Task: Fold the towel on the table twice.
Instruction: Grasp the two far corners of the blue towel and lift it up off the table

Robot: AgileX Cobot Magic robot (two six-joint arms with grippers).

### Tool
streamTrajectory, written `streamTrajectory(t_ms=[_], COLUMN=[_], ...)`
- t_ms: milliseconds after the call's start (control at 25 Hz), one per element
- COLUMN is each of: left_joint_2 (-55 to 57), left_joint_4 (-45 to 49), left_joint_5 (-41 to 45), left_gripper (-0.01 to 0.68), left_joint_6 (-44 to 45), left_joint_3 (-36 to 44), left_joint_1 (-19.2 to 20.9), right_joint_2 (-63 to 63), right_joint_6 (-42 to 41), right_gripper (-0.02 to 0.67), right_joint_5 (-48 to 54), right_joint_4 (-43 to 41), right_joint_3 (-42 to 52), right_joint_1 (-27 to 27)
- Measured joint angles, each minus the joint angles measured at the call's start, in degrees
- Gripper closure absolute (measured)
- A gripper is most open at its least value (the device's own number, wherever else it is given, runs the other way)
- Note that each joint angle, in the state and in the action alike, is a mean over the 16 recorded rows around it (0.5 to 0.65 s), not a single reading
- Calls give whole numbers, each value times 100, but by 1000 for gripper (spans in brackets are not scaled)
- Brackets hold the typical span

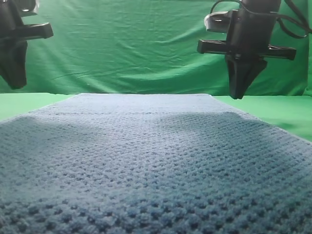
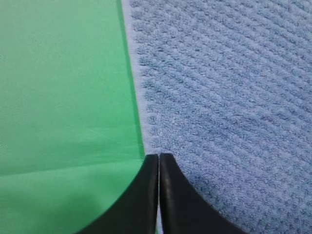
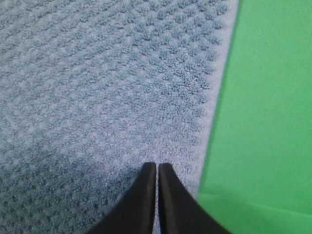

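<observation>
We see the towel flat on the table; left gripper and right gripper hang above its side edges, jaws pressed together, empty.

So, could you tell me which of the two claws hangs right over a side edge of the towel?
The left claw: its tips sit over the towel's edge, while the right claw hangs just inside.
</observation>
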Motion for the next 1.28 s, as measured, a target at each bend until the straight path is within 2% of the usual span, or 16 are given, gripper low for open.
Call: streamTrajectory(t_ms=[160,480,640,800,1280], left_joint_2=[108,231,341,484,860], left_joint_4=[-14,-88,-126,-149,-146], left_joint_5=[-92,-245,-264,-322,-603], left_gripper=[542,221,82,29,36], left_joint_6=[-5,-12,-15,-18,27], left_joint_3=[-10,-25,-31,-35,-88], left_joint_1=[-45,-53,-53,-53,-53], right_joint_2=[74,112,175,268,524], right_joint_6=[23,27,27,27,27], right_gripper=[446,130,28,5,34], right_joint_5=[36,50,56,53,19], right_joint_4=[-64,-136,-141,-141,-144], right_joint_3=[-57,-73,-76,-79,-107], right_joint_1=[2,2,2,2,2])
